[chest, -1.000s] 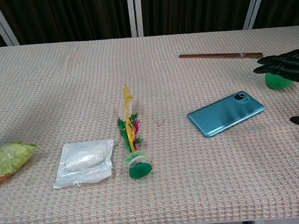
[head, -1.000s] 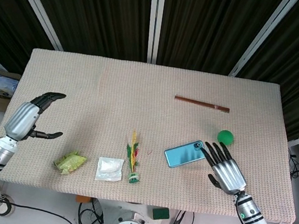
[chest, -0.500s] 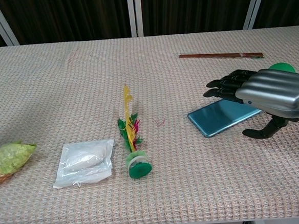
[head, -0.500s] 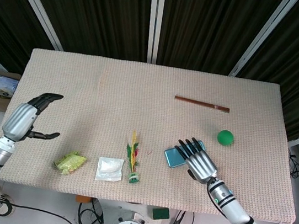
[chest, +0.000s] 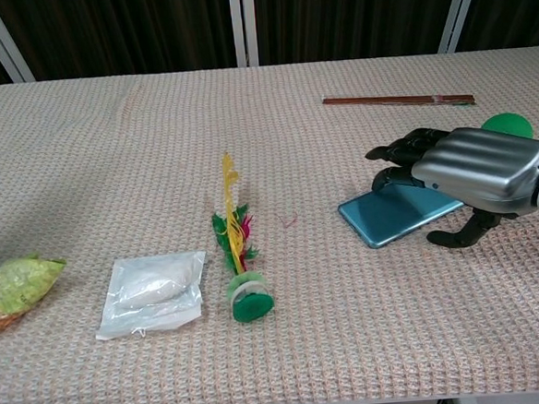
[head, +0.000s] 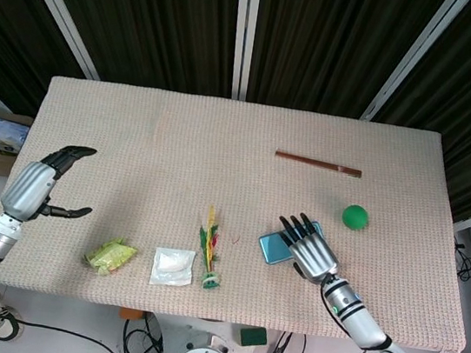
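Observation:
A teal-blue phone (head: 270, 248) (chest: 389, 216) lies flat right of the table's middle. My right hand (head: 309, 249) (chest: 478, 163) covers its right half, palm down, with fingers spread over the top and the thumb low at the phone's near edge. I cannot tell whether the hand touches the phone; the phone is not lifted. My left hand (head: 40, 181) hovers open near the table's left edge, holding nothing, with a green snack bag (head: 110, 255) (chest: 12, 284) nearest to it. The chest view does not show the left hand.
A green ball (head: 355, 215) (chest: 509, 124) sits just behind the right hand. A brown stick (head: 318, 163) (chest: 398, 100) lies farther back. A feathered shuttlecock (head: 210, 252) (chest: 237, 249) and a white packet (head: 173, 266) (chest: 153, 291) lie near the front edge of the woven tablecloth (head: 178, 151).
My right hand has moved left from beside the green ball and come down over the phone's right half. The left hand has barely shifted.

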